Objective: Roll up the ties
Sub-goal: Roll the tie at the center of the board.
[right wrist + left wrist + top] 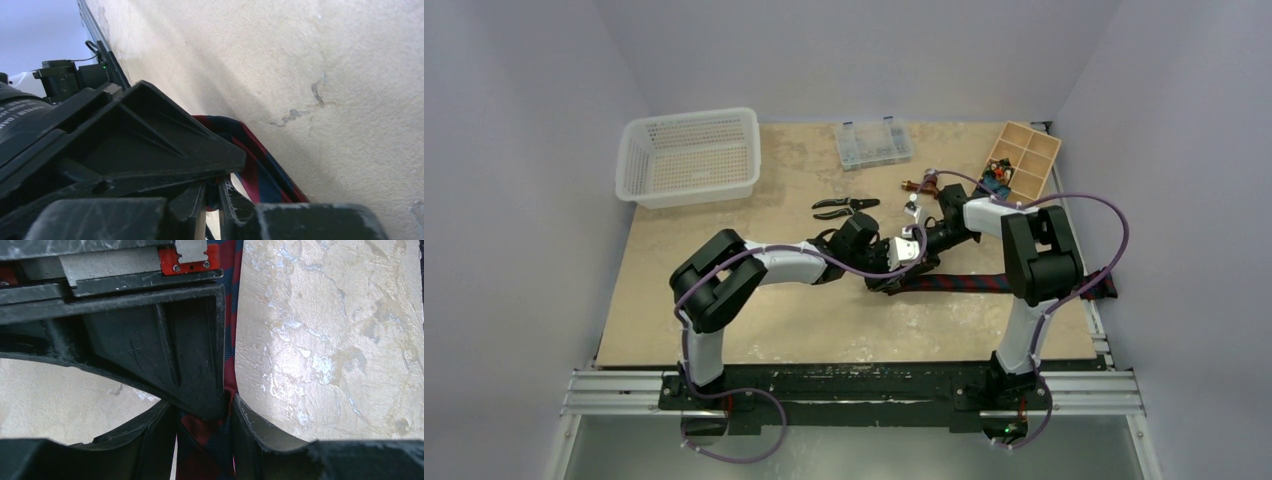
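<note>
Tie: dark navy fabric necktie with red stripes [964,283], a flat strip on the beige mottled counter [804,320], running from centre to the right edge.
Left end effector [202,410]: fingers partly open around the strip's left end, fabric filling the gap.
Right end effector [212,189]: nearly shut, pinching the same end, tip against the left one.

links [786,262] white — joints [714,285] black | cables [1126,235] purple | red screwed plate [167,260]

Woven cloth tie [200,432] with slight sheen; scuffed matt black plastic fingers [265,440]; mottled, faintly glossy tabletop [325,340]
</note>
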{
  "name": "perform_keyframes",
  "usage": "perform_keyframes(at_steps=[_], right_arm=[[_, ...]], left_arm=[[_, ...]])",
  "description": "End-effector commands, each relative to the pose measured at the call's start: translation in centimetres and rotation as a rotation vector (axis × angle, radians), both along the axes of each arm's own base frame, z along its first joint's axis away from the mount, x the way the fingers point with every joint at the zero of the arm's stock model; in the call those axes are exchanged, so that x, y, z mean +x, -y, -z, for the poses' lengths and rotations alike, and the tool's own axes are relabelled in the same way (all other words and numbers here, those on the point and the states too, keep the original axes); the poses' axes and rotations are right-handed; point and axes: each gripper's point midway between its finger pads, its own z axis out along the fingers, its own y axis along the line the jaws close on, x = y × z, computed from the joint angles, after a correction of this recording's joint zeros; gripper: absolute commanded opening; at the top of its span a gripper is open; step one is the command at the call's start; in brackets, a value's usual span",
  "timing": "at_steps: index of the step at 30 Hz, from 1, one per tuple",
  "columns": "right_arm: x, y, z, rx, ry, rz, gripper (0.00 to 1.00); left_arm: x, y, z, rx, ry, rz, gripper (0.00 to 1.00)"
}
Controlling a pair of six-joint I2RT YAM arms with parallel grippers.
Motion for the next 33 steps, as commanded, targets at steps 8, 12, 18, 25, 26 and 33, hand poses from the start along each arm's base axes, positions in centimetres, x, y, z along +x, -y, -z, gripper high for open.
perform_keyframes(at_steps=[8,12,18,25,26,33], right_arm=[[0.1,1.6,1.4,-0.026,0.034,-0.014,0.00],[0.1,1.6,1.8,-0.012,0.056,-0.021,0.00],[0.6,1.6,1.8,-0.016,0.082,-0.015,0.00],[1.4,1.2,0.6,0.013,0.106,0.004,0.00],[1.4,1.1,0.4,0.017,0.108,0.004,0.00],[1.3,0.5,-1.2,0.069,0.104,0.001,0.00]], left_arm=[[1.1,-1.9,-3.1,-0.141,-0.022,0.033,0.89],[0.9,-2.3,-2.9,-0.150,-0.029,0.062,0.90],[-0.3,-1.5,-1.8,-0.145,-0.059,0.091,0.92],[-0.6,-0.2,-0.8,-0.121,-0.037,0.060,0.97],[-0.3,-0.2,-0.5,-0.108,-0.025,0.046,0.97],[1.0,-0.4,2.0,-0.010,0.041,0.004,0.90]])
